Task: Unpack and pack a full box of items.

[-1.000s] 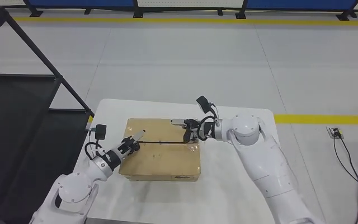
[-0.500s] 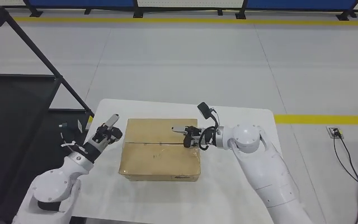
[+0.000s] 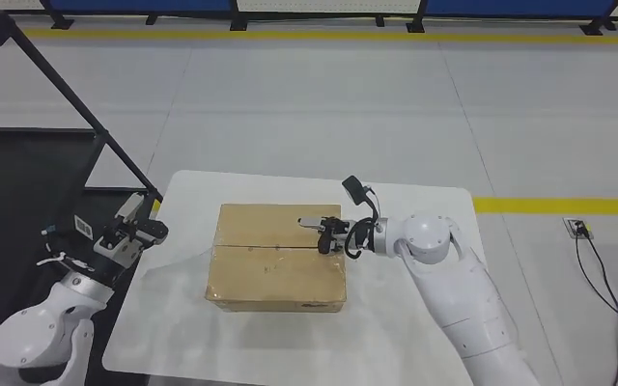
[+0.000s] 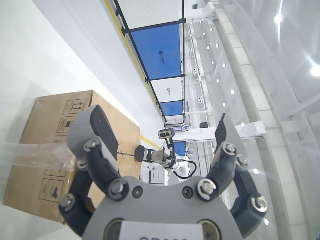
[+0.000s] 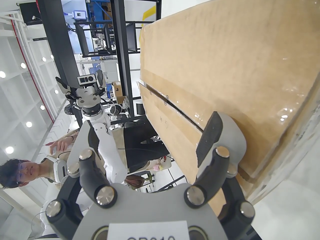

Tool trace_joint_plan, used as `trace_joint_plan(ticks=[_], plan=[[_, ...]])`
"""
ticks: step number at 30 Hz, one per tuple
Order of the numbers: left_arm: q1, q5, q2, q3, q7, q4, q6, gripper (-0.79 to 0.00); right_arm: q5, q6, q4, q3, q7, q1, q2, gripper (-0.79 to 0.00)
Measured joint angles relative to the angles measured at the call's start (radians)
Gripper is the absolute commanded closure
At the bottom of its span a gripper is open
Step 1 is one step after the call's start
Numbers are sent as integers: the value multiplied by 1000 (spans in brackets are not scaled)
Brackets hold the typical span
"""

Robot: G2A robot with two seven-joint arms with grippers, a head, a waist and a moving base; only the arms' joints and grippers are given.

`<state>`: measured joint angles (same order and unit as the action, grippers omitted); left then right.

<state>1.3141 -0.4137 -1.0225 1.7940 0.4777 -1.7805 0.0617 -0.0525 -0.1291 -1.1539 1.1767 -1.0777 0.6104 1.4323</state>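
**Right gripper** (image 3: 320, 232) (image 5: 151, 136): fingers spread wide, nothing between them. It sits at the right end of the cardboard box (image 3: 277, 259), over the centre seam. One finger pad (image 5: 209, 136) lies just beside the seam on the top face; whether it touches cannot be told. The other finger stands clear of the cardboard.

**Left gripper** (image 3: 140, 220) (image 4: 162, 131): fingers spread wide, holding nothing. It is well apart from the box, off the box's left end, above the table's left edge.

**Cardboard box** (image 4: 50, 126) (image 5: 225, 51): brown and rectangular, lying flat between the two grippers.
- Both top flaps are down.
- A narrow dark seam runs lengthwise along the top, from the right gripper toward the left one.
- The top face is glossy with clear film.
- The end face toward the left gripper carries printed handling marks.
- A crumpled strip of clear tape (image 4: 37, 154) crosses that face. Its end is just beside one left finger, and contact cannot be told.

**Table** (image 3: 406, 318): white, with rounded corners.
- A bare strip lies between the left gripper and the box.
- Broader bare surface lies behind the right gripper and along the box's near side.
- A black frame post (image 3: 87, 111) and a dark panel stand close beside the left gripper, outside the table edge
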Motion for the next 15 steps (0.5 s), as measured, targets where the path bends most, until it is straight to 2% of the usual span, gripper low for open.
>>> trace_joint_plan(ticks=[4,10,15], plan=[[27,-70,-8,-15,-32,32,19,-785,0,0,0,0,0,0,0,-785],[114,-144,-23,-58,-39,81,-35,-785,0,0,0,0,0,0,0,-785],[132,-200,-35,-117,-77,150,1,-785,0,0,0,0,0,0,0,-785]])
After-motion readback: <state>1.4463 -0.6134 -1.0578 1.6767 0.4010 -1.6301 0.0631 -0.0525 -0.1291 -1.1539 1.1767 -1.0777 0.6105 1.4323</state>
